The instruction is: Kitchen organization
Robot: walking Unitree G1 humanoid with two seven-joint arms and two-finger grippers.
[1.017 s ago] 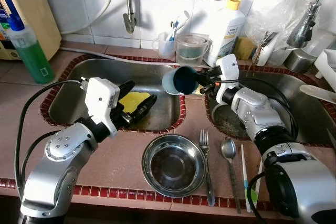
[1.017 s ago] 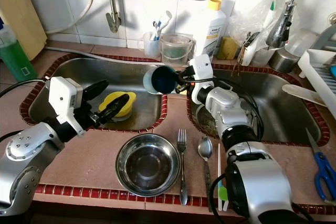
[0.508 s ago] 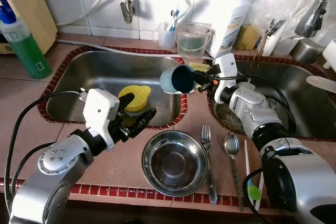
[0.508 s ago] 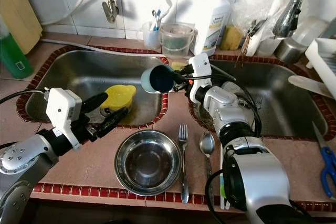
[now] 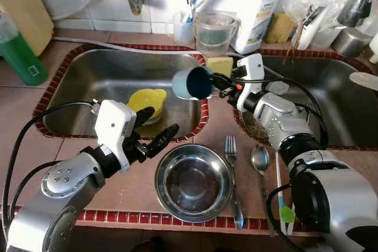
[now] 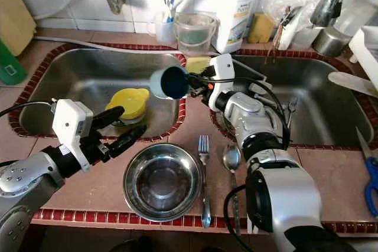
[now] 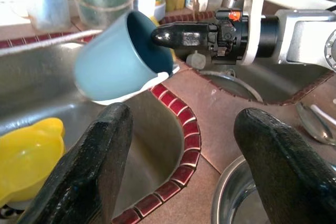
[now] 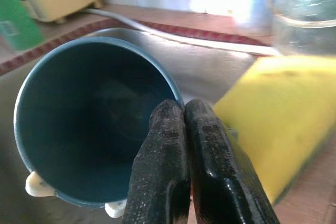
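A blue cup (image 5: 192,82) hangs on its side above the divider between the two sinks, its mouth facing right. My right gripper (image 5: 220,84) is shut on its rim, one finger inside the cup (image 8: 89,119). My left gripper (image 5: 157,126) is open and holds nothing, over the front rim of the left sink (image 5: 88,81). It sits just left of a steel bowl (image 5: 192,182) on the counter. The left wrist view shows the cup (image 7: 113,64) ahead of its spread fingers (image 7: 89,177). A yellow bowl (image 5: 147,100) lies in the left sink.
A fork (image 5: 231,175) and a spoon (image 5: 258,160) lie right of the steel bowl. A yellow sponge (image 5: 220,65) sits on the divider behind the cup. A green bottle (image 5: 18,51), a clear jug (image 5: 215,30) and a detergent bottle (image 5: 257,4) line the back. Blue scissors (image 6: 371,175) lie far right.
The camera has tipped down. My left gripper has come back from over the yellow bowl to the sink's front rim, still open. The right gripper still holds the cup.
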